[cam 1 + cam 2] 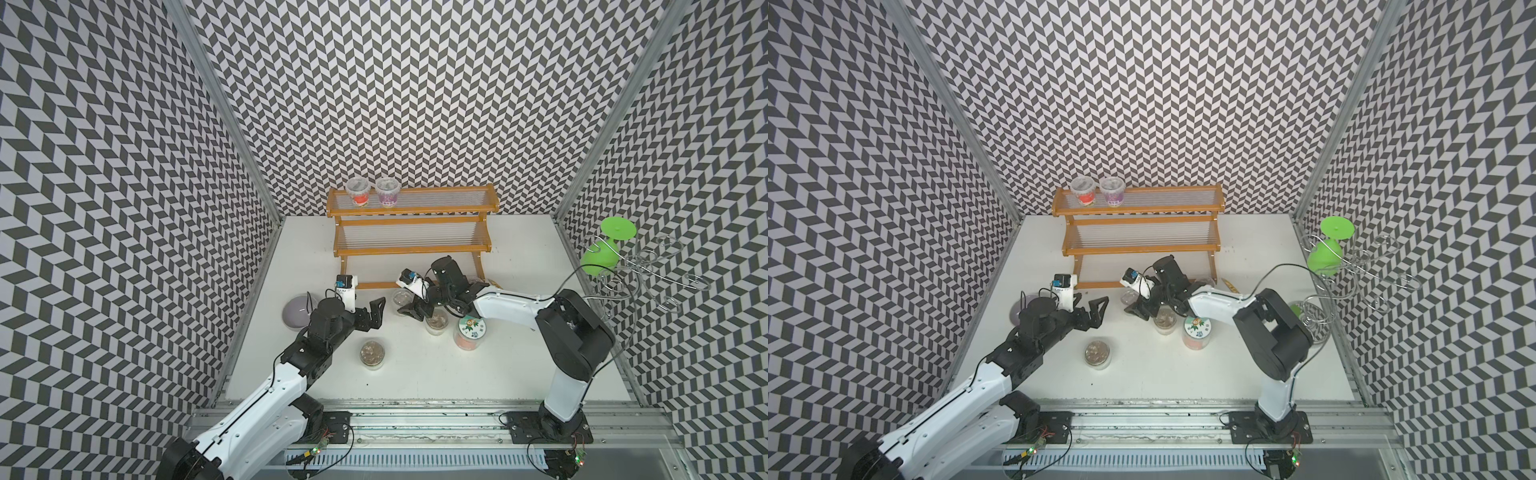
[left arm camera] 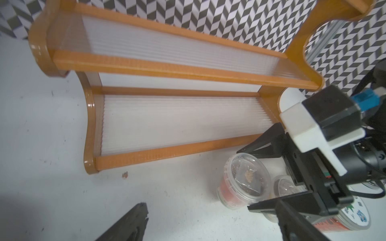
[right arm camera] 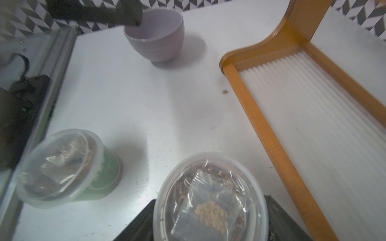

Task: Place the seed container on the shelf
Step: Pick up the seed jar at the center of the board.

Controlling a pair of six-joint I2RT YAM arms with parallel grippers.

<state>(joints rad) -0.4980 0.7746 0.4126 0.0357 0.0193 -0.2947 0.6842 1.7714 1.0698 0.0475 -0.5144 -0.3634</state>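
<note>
The seed container (image 1: 401,296) (image 3: 211,198), a clear lidded cup with a red-orange label (image 2: 227,192), is held above the table just in front of the shelf's (image 1: 411,249) (image 1: 1140,250) lowest tier (image 3: 261,129). My right gripper (image 1: 405,303) (image 3: 211,219) is shut on it, one black finger (image 3: 142,221) pressed against each side of the cup. My left gripper (image 1: 373,316) (image 2: 208,225) hovers open and empty over bare table a little to the left of the cup. The shelf's middle and bottom tiers (image 2: 177,123) hold nothing.
Two lidded cups (image 1: 358,193) (image 1: 387,192) stand at the left of the shelf's top tier. A purple bowl (image 1: 297,313), a green-labelled cup (image 1: 372,353), another seed cup (image 1: 437,324) and a printed-lid jar (image 1: 471,332) stand on the table. A wire stand with a green glass (image 1: 602,247) stands at the right.
</note>
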